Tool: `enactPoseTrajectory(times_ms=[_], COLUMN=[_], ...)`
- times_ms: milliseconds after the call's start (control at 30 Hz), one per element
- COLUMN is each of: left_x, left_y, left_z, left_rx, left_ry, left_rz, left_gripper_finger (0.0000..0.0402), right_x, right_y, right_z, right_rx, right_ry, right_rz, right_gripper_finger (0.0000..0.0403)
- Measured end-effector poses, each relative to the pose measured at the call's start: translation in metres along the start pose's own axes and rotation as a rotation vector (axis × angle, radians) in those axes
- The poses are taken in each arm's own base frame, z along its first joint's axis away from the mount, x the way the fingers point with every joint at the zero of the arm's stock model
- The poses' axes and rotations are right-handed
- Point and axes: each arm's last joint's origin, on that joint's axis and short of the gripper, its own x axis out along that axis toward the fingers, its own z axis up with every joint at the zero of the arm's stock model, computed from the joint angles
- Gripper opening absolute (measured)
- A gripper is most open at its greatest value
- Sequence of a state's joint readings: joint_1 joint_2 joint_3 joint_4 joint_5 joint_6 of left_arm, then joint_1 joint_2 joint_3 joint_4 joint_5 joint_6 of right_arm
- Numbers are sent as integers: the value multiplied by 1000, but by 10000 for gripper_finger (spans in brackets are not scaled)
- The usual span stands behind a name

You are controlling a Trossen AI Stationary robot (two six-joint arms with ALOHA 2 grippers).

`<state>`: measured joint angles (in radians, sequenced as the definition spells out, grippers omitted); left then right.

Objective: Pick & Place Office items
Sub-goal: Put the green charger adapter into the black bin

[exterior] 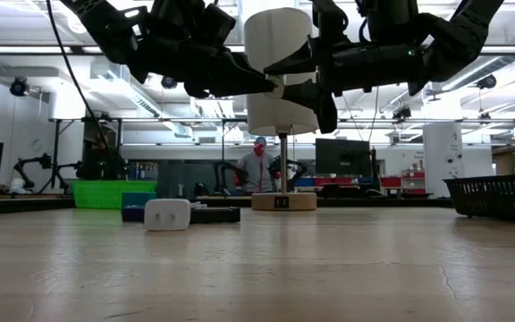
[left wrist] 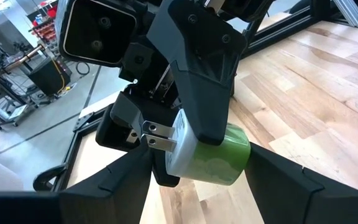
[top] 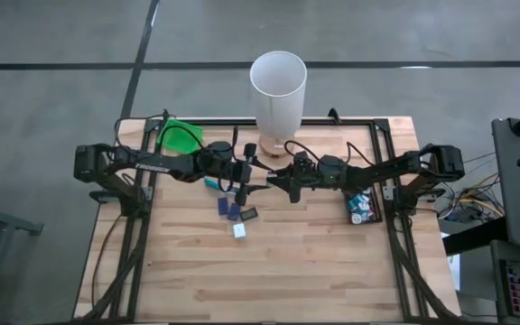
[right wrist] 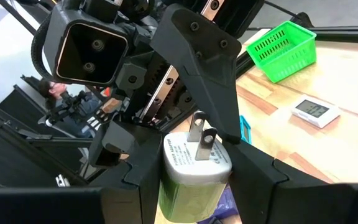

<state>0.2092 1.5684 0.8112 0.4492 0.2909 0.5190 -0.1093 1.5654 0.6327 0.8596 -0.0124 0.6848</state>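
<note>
Two dark, matte-black jointed arms are seen at centre frame: left arm [top: 143,164], right arm [top: 404,167]. Black cables are looped along them. Angular black fingers [left wrist: 197,74] are studded with small screws.

Tall white cylinder [top: 278,95] stands just behind both arms; front tabletop [top: 314,271] lies free.

Wooden table [top: 314,262] – green basket [top: 179,138], black tray [top: 365,206], office items [top: 235,213].
</note>
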Motion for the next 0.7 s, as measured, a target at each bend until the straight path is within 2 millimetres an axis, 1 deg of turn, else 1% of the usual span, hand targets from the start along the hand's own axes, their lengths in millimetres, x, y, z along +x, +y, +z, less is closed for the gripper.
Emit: enactPoseTrajectory(times_ms=[567,700], left_x=[0,0], left_y=[0,1], left_z=[1,3], left_rx=[5,-17], left_ry=[-15,-20], left_rz=[9,12], left_gripper_finger=[248,248], right_x=[0,0], right_y=[1,1], right_z=[1,2], right_rx=[-4,-3], right_ry=[-8,-11], right_rz=[5,6], right_gripper_finger=[146,146])
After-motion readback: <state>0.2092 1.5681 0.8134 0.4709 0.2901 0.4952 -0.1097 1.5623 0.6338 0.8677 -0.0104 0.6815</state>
